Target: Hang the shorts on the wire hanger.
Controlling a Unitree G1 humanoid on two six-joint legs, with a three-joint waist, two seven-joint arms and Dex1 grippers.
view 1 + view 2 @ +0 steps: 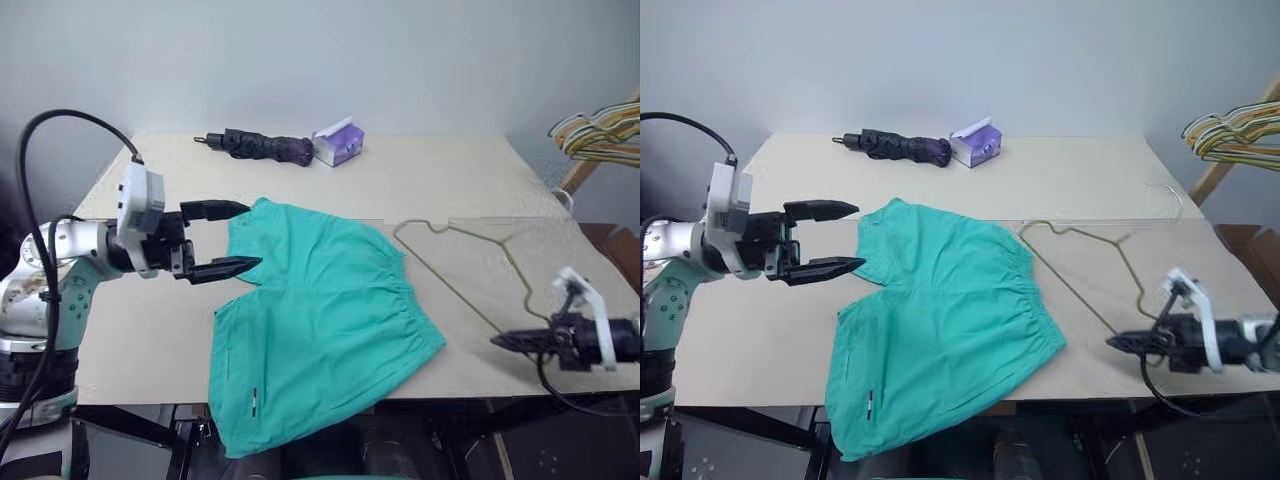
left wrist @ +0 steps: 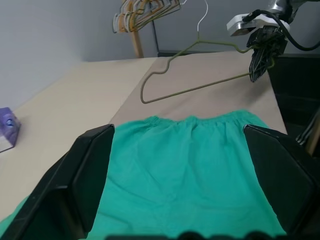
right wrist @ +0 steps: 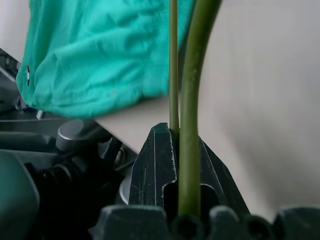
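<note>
1. Hanging partly off the near edge of the table [image 1: 150, 330], the shorts [image 1: 310, 320] lie flat and spread out, one leg drooping over the front. The gathered waistband runs along their right side, and there's a small tag [image 1: 254, 397] on the leg that droops.
2. At the near right, the right gripper [image 1: 1118, 343] is clamped tight on the hanger [image 1: 470, 262]. In the right wrist view you can see the olive wire [image 3: 192, 100] pinched between the closed fingers [image 3: 155, 165], with the shorts [image 3: 100, 55] off to one side past it.
3. The hanger itself is a thin olive-grey wire triangle, right of the shorts, close to the waistband but not touching it as far as I can tell. Its hook points toward the far right corner of the table.
4. Over on the left, the left gripper [image 1: 235, 240] sits above the table with its fingers spread wide, holding nothing. It points right, at the far-left leg of the shorts. The fingertips look right at the cloth's edge, but I can't tell if they touch.
5. Farther back, near the far edge, there's a dark folded umbrella [image 1: 258, 146] with a small purple box [image 1: 339, 143] just right of it.
6. Way out at the far right, off the table, a bunch of pastel hangers [image 1: 598, 135] sits on a wooden rack [image 1: 585, 168].
</note>
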